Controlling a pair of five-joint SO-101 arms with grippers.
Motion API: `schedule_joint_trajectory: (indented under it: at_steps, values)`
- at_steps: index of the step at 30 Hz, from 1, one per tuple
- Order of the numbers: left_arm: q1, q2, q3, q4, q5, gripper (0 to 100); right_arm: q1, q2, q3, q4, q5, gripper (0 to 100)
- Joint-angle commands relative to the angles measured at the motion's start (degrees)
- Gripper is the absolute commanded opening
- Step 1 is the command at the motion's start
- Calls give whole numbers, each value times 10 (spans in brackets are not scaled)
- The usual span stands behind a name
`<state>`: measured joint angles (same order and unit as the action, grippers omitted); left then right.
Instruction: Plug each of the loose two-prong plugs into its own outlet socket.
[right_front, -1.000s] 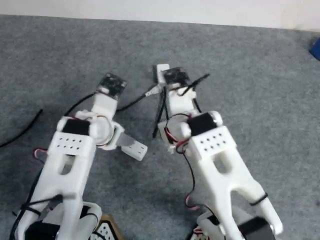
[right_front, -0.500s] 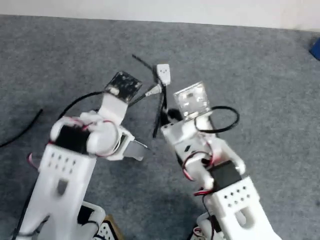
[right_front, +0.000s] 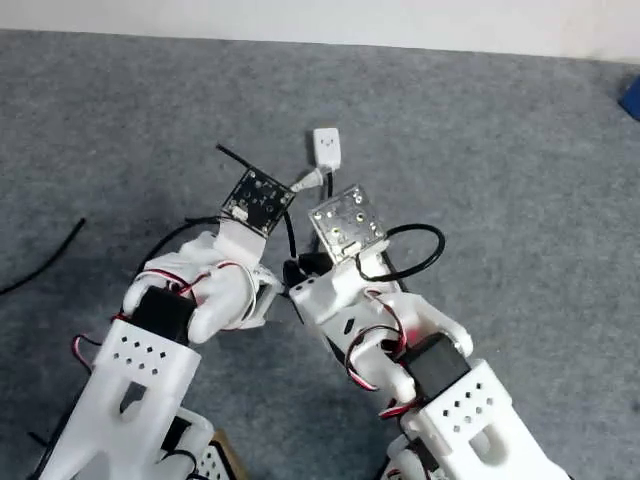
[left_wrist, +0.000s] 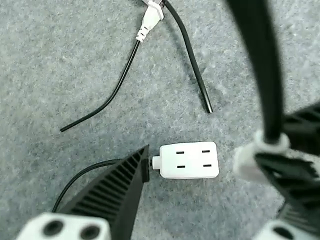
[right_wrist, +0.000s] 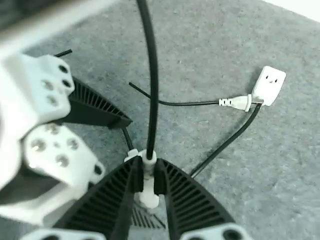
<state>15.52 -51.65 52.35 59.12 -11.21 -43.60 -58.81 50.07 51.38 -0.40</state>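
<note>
Two white arms (right_front: 140, 370) (right_front: 450, 400) lean over the grey felt-like tabletop (right_front: 520, 150), which carries two white two-prong plugs (right_wrist: 148, 198) (right_front: 305, 182) on black cords (right_wrist: 150, 75) and two white plastic outlet blocks (left_wrist: 189, 160) (right_front: 326, 147). Nearest, the right hand (right_wrist: 146, 167) is pinched tight on one plug, its cord rising out between the fingers. The left hand (right_wrist: 95, 112) is spread wide with nothing in it, one black finger tip just beside the end of the flat outlet block, which lies below the hands with all four slots bare. Farther off, the second plug rests with its nose against the small square outlet block.
</note>
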Motion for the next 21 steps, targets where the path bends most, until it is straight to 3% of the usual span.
schedule_joint_trajectory:
  at_steps: [1,12,21]
  values:
    - [-18,-7,0,-31,-12,421,-22,-11,-46,35,3,5]
    - [-33,-7,8,-47,-13,421,-21,-10,-58,108,56,5]
    - [-34,-7,8,-47,-13,421,-21,-10,-57,138,57,5]
